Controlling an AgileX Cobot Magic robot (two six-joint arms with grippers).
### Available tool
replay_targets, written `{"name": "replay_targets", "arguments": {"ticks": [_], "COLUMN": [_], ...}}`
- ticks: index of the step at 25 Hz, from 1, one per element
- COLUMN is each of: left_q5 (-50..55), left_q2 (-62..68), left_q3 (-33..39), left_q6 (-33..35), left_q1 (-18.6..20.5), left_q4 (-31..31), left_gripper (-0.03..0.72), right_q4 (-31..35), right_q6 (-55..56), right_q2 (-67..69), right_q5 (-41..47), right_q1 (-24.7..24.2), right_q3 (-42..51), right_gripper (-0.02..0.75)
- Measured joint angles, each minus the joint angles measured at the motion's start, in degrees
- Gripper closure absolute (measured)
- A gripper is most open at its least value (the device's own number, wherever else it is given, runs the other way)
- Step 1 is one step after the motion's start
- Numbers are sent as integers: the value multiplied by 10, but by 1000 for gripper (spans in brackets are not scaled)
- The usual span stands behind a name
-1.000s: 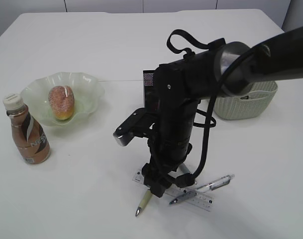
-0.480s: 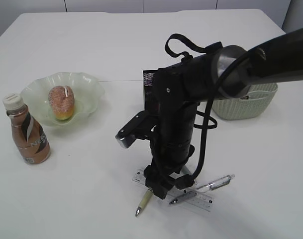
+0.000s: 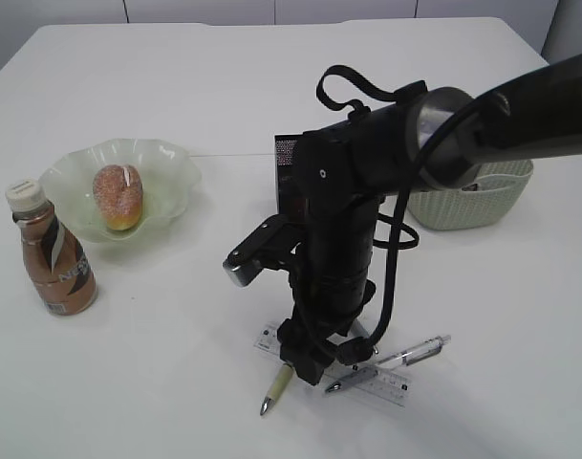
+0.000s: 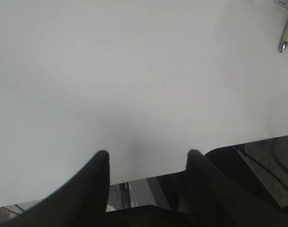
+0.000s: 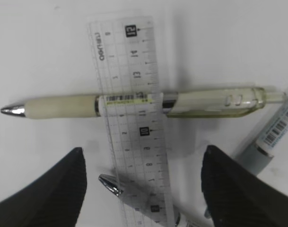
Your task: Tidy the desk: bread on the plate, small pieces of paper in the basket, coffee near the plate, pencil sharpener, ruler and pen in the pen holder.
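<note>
Under my right gripper (image 5: 141,182), jaws spread wide and holding nothing, I see a clear ruler (image 5: 134,123) flat on the white bench (image 3: 176,382) with a cream-grip pen (image 5: 134,101) lying crosswise under it and a second, silver-tipped pen (image 5: 134,196) at 6 o'clock. The bread (image 3: 118,196) sits in the green glass plate (image 3: 171,172) at 10 o'clock, the coffee bottle (image 3: 52,253) just beside it, the woven basket (image 3: 482,206) at 2 o'clock, its contents hidden. My right arm (image 3: 338,229) blocks the dark pen holder (image 3: 286,163); my left gripper (image 4: 146,158) hovers over bare bench, jaws partly spread
</note>
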Motion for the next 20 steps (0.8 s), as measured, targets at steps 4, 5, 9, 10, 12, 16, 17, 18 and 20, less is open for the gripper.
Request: {"name": "replay_targets", "arguments": {"ticks": [4, 5, 9, 10, 12, 16, 17, 18, 20], "left_q5": [0, 0, 0, 0, 0, 0, 0, 0, 0], "left_q2": [0, 0, 0, 0, 0, 0, 0, 0, 0], "left_q3": [0, 0, 0, 0, 0, 0, 0, 0, 0], "left_q6": [0, 0, 0, 0, 0, 0, 0, 0, 0], "left_q1": [0, 0, 0, 0, 0, 0, 0, 0, 0], "left_q4": [1, 1, 1, 1, 1, 1, 1, 2, 2], "left_gripper": [309, 308, 308, 308, 308, 308, 308, 308, 308], "right_q4": [2, 3, 3, 3, 3, 3, 3, 3, 3], "right_q6": [0, 0, 0, 0, 0, 0, 0, 0, 1], "right_q2": [0, 0, 2, 5, 11, 12, 13, 14, 18], "right_q5": [0, 0, 1, 3, 8, 15, 15, 16, 16], "right_q1": [0, 0, 0, 0, 0, 0, 0, 0, 0], "right_q3": [0, 0, 0, -1, -3, -6, -6, -6, -6], "right_gripper": [156, 156, 157, 157, 157, 157, 157, 157, 157]}}
